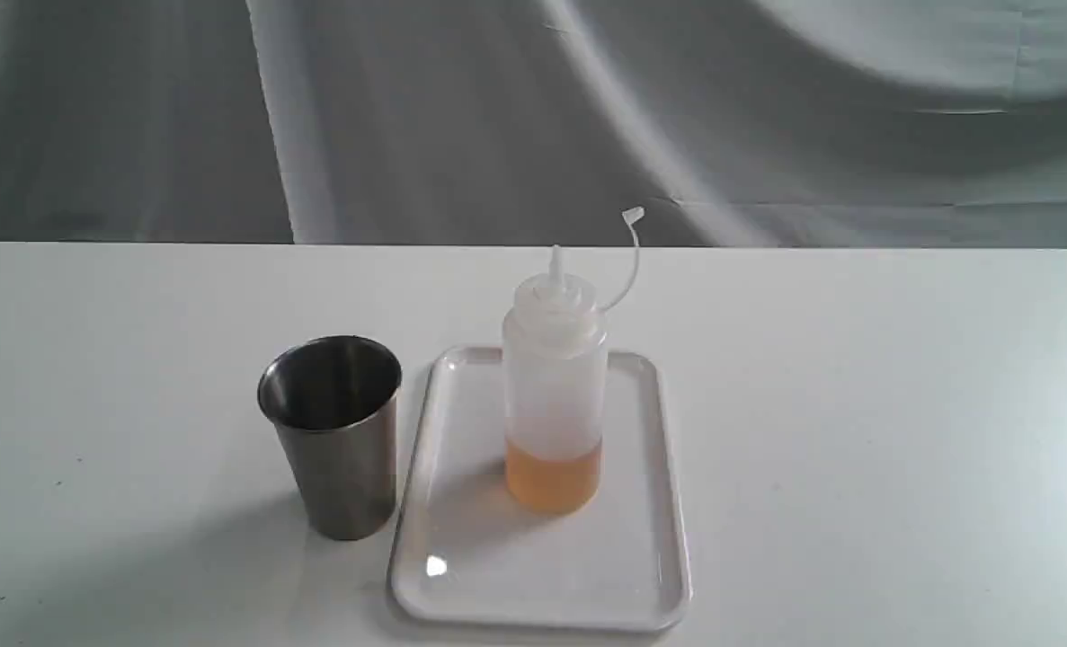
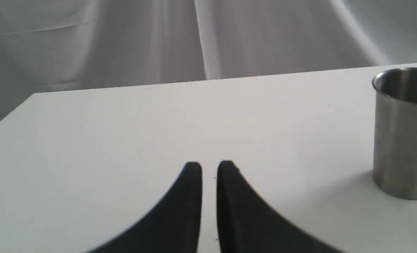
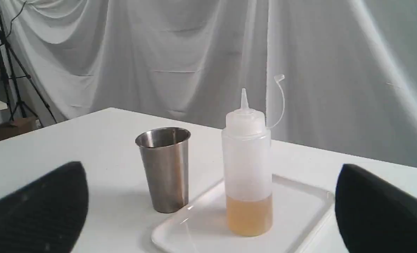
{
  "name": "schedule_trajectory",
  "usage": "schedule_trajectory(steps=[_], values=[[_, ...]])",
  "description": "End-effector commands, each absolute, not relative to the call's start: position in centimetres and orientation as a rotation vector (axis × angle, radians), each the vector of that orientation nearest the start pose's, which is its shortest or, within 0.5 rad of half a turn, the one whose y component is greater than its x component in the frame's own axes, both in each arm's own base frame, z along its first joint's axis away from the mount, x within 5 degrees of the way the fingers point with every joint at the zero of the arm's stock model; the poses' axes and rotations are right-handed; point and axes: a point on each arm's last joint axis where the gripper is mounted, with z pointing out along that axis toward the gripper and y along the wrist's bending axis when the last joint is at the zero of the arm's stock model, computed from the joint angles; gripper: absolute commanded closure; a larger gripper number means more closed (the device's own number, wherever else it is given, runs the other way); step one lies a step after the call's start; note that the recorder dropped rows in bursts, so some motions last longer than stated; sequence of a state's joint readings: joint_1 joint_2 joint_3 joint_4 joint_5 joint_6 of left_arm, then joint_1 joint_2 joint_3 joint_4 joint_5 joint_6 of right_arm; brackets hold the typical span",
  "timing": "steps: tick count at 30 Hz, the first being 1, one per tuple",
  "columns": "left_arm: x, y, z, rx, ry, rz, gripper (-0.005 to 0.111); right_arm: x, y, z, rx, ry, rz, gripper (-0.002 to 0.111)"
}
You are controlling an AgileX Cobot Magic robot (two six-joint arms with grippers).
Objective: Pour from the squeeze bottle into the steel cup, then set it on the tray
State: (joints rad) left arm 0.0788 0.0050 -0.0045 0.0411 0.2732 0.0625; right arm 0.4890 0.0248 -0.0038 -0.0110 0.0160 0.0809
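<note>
If reaching for the bottle point(image 1: 554, 395), bring right claw point(image 3: 210, 170), now spread wide and empty, square to its mid-body. Leave left claw point(image 2: 210, 165), nearly shut and empty, aside. Squeeze lightly: stands upright, uncapped, on the tray's point(image 1: 627, 557) middle. Tip over cup point(image 1: 340, 440), just left of tray. Only in wrist views: both claws. Only in exterior view: whole tray.

Bottle point(image 1: 554, 395) on tray point(image 1: 542, 575) — cup point(image 1: 340, 449) left

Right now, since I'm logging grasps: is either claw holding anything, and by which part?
Nothing is held. The left claw is nearly shut on air; the right claw is open, clear of the translucent whitish plastic squeeze bottle.
</note>
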Motion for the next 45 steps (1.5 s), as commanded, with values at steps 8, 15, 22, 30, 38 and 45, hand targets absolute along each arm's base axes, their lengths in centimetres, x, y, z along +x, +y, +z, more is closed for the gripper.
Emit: schedule_trajectory(steps=[8, 15, 22, 30, 38, 45], values=[[5.5, 0.5, 18.9, 0.015, 1.751, 0.141, 0.098, 5.1, 2.7, 21.0, -0.327, 1.503, 0.437, 0.108], [5.5, 0.5, 18.9, 0.015, 1.751, 0.141, 0.098, 5.1, 2.7, 21.0, -0.331, 1.505, 0.433, 0.108], [5.5, 0.5, 18.9, 0.015, 1.751, 0.141, 0.098, 5.1, 2.7, 20.6, -0.336, 1.546, 0.428, 0.108], [5.5, 0.5, 18.9, 0.015, 1.751, 0.141, 0.098, 5.1, 2.7, 19.5, -0.334, 1.671, 0.43, 0.108], [5.5, 0.5, 18.9, 0.015, 1.751, 0.141, 0.098, 4.9, 2.5, 18.2, -0.361, 1.819, 0.399, 0.108], [5.5, 0.5, 18.9, 0.015, 1.751, 0.141, 0.098, 4.9, 2.5, 18.2, -0.361, 1.819, 0.399, 0.108]])
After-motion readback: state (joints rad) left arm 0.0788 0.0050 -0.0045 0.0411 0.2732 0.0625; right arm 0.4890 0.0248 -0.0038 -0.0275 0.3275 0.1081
